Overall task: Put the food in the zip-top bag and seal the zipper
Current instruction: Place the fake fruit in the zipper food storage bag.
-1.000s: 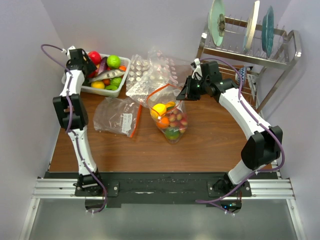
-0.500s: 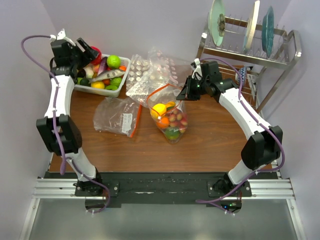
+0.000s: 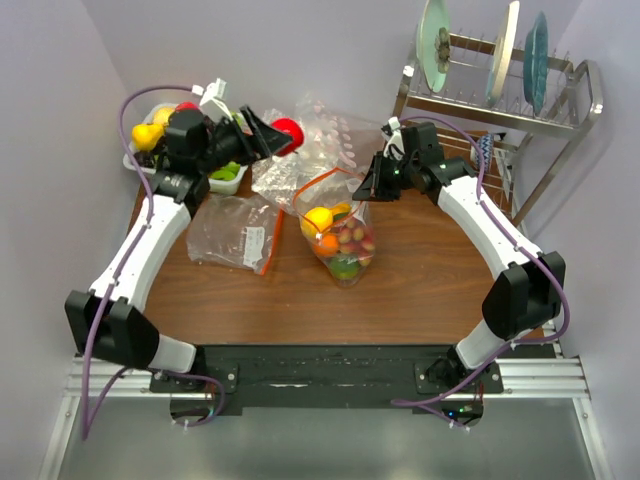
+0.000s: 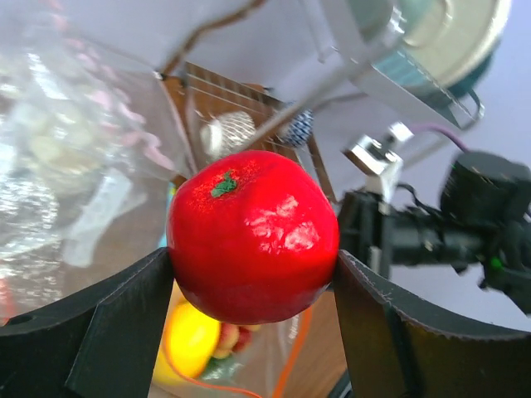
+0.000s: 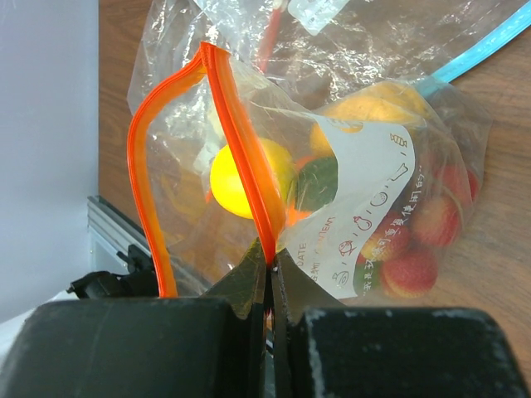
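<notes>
Top external, table: brown wood, with pale walls close on the left, back and right.
Edges: my two bases sit at the near edge. A dish rack with plates fills the back right corner.
Open room: bare wood lies in front of the bag and to its right.
Bag: it stands mid-table with its mouth up and open, holding a lemon, orange, grapes and lime.
Right gripper: pressed together, pinching the zipper at the right end of the mouth.
Left gripper: spread wide around the tomato, a finger on each side, in the air to the left of and behind the bag's mouth.
In the way: a heap of clear bags, one with a teal strip, lies under and behind the tomato. A flat bag lies left of the standing one.
Bin: in the back left corner with more fruit in it, mostly hidden by my left arm.
</notes>
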`<state>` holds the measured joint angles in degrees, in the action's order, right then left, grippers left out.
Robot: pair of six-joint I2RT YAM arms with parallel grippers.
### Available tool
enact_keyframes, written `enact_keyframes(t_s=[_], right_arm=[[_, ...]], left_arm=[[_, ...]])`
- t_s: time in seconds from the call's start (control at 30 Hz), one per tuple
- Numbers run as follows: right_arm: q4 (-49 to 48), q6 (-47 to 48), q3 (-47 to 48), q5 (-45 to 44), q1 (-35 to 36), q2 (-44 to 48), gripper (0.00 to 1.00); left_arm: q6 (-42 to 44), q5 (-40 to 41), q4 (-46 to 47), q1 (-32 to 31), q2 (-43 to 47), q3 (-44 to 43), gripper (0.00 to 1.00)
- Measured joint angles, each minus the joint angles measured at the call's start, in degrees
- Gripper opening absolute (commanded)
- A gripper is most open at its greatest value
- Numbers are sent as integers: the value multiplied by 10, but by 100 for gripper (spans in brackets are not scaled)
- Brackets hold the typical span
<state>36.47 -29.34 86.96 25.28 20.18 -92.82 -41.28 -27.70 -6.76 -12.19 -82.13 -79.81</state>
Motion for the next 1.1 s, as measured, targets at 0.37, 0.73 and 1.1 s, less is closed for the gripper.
enact_keyframes(t_s=[0.37, 0.73, 1.1], right_arm=[[6, 0, 1, 2, 0, 0, 0], [31, 1, 3, 0, 0, 19, 0], [34, 4, 3, -2, 0, 21, 0]], left_arm=[[30, 77, 22, -157, 48, 100, 55], [104, 218, -24, -237, -16, 89, 75], [129, 253, -85, -243, -62, 3, 100]])
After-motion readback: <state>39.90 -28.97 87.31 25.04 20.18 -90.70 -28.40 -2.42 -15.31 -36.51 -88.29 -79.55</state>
